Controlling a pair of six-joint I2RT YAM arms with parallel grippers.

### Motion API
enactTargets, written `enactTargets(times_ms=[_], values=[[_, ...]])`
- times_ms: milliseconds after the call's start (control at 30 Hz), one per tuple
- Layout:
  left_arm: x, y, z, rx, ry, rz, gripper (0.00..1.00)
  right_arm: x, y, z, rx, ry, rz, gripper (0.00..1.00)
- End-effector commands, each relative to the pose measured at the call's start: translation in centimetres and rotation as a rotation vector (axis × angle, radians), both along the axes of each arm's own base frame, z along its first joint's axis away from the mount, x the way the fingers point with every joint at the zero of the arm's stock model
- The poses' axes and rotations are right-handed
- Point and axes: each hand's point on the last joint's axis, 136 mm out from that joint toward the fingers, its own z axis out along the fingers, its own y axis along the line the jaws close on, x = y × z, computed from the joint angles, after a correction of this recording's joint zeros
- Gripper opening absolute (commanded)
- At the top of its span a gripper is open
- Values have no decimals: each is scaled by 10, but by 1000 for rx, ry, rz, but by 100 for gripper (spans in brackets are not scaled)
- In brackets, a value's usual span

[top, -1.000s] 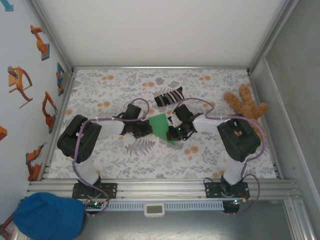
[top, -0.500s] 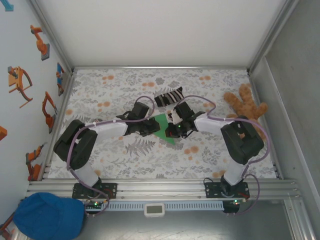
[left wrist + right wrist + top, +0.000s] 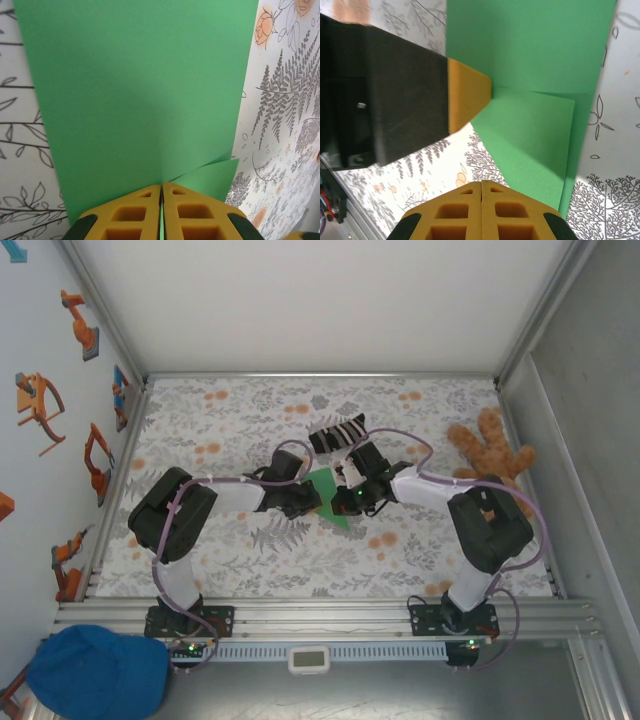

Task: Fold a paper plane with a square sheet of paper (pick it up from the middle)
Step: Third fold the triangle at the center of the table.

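Where the two arms meet at the centre of the overhead view, the green sheet of paper [image 3: 327,490] lies on the floral tablecloth [image 3: 220,420] as a downward-pointing triangle, with the left gripper [image 3: 311,502] at its left edge and the right gripper [image 3: 346,502] at its right edge. In the left wrist view the left gripper [image 3: 161,192] sits at the bottom centre, its yellow pads pressed together with a thin green sliver between them, so it is clamped on the paper's near edge. From there the paper [image 3: 135,90] spreads up across most of the frame, and a small flap stands off it at the lower right. In the right wrist view the right gripper [image 3: 481,187], at the bottom centre, has its yellow pads closed tight against each other. The paper [image 3: 535,60] covers the upper right, with a folded layer running down to the fingertips; whether that layer is pinched between them cannot be told. The left gripper's yellow fingertip [image 3: 467,97] comes in from the left of that frame and meets the paper's edge. Above the paper in the overhead view lies a black-and-white striped sock [image 3: 338,432], and a brown teddy bear [image 3: 490,452] sits at the cloth's right edge.
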Motion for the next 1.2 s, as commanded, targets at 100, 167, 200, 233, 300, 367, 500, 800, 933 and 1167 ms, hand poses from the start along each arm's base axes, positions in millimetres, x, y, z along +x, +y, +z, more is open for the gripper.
enactTargets(times_ms=[100, 167, 200, 233, 300, 367, 500, 800, 933, 1167], values=[[-13, 16, -21, 91, 61, 4, 8, -1, 5, -15, -39, 36, 28, 0], [-16, 20, -25, 111, 69, -1, 8, -1, 5, -15, -35, 35, 30, 0], [-17, 20, -27, 116, 68, -6, 8, -2, 4, -15, -39, 38, 31, 0], [-18, 22, -29, 125, 73, -8, 7, -3, 2, -18, -48, 46, 30, 0], [-21, 25, -33, 138, 82, -15, 7, -7, -3, -25, -77, 66, 33, 0], [-23, 26, -35, 143, 84, -22, 6, -12, -9, -34, -100, 85, 34, 0], [-24, 28, -35, 152, 85, -27, 6, -20, -19, -44, -128, 109, 31, 0], [-20, 27, -35, 127, 88, -23, 6, -39, -58, -36, -94, 82, -39, 0], [-16, 22, -28, 112, 70, -32, 6, -33, -55, -19, -34, 21, -56, 0], [10, -3, 40, -39, -66, -31, 19, 3, -39, 25, 64, -138, -114, 0]])
